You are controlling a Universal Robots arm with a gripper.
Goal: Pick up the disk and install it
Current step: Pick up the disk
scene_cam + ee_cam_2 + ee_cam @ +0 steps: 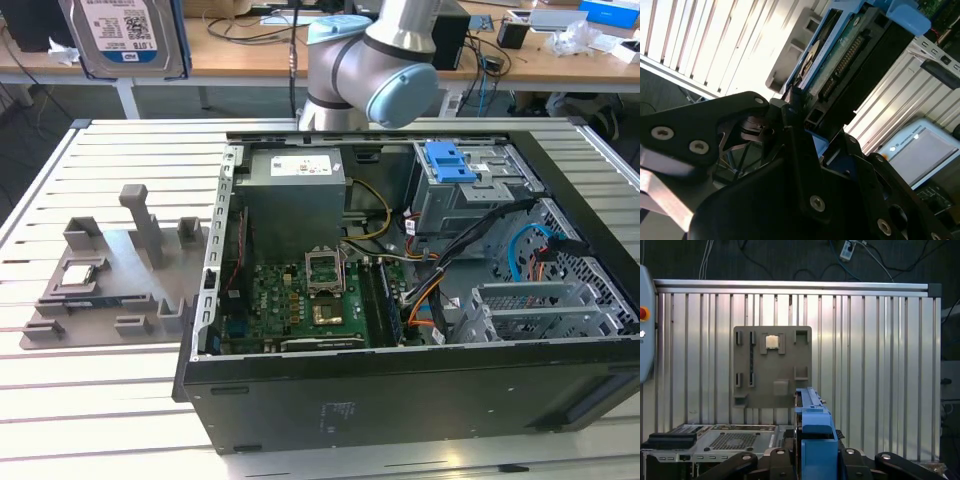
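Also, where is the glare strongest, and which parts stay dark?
In the second wrist view the slatted table is blown out white and the pincer gripping the disk is almost black; in the first wrist view its slats show milder bright streaks.

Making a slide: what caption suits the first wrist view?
Gripper holding the disk edge-on above the slatted table, which bears a grey fixture.

Blue-framed silver disk (125, 38), upright, aloft
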